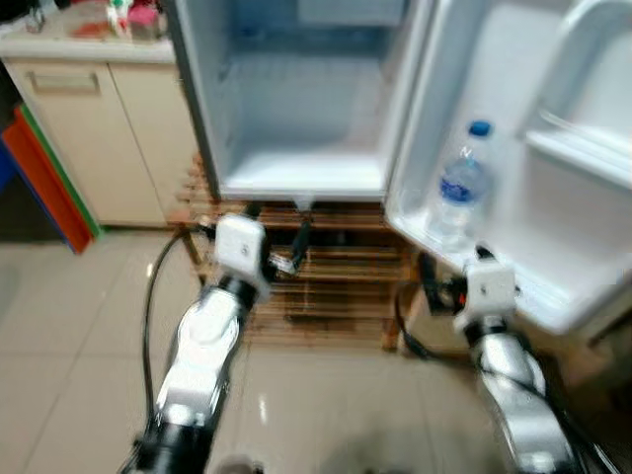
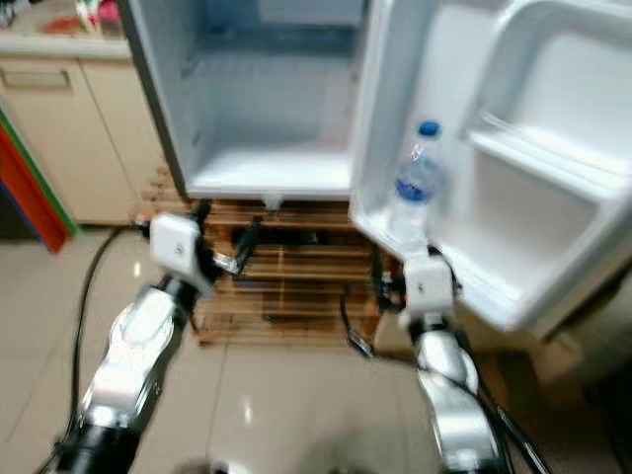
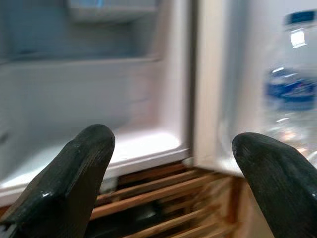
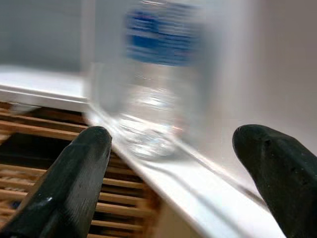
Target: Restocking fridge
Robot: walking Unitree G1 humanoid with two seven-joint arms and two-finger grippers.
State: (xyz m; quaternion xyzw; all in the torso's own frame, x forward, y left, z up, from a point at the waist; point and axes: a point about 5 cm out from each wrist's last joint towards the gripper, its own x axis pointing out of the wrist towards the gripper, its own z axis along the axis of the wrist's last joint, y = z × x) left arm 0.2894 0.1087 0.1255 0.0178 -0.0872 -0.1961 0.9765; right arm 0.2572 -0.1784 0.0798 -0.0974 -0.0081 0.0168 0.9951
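The bottle [image 1: 460,194] stands upright in the lowest door shelf [image 1: 513,286] of the open fridge [image 1: 296,118], its blue cap on top and its long axis vertical. It sits at the hinge end of that shelf, close to the fridge body.

The right gripper [image 4: 173,163] is the nearer one. In the head views it hangs just below and in front of the door shelf, almost directly under the bottle. In the right wrist view its fingers [image 4: 74,183] are spread wide with nothing between them, and the bottle's base shows straight ahead, centred in the gap and about level with the fingertips. So the bottle lies forward from this gripper, on the far side of the shelf lip.

The left gripper [image 3: 173,168] is off to the left, in front of the fridge's lower edge and above the wooden rack [image 1: 316,286] under the fridge. Its fingers [image 3: 69,183] are wide apart and empty too; from it the bottle lies well to the right, past the edge of the door.

If the bottle is to be handled, I judge the right arm the one for it: the vertical bottle suits a sideways grasp around its body, and the gripper would have to rise above the shelf lip first. The pictures are blurred, so fine contact cannot be judged.
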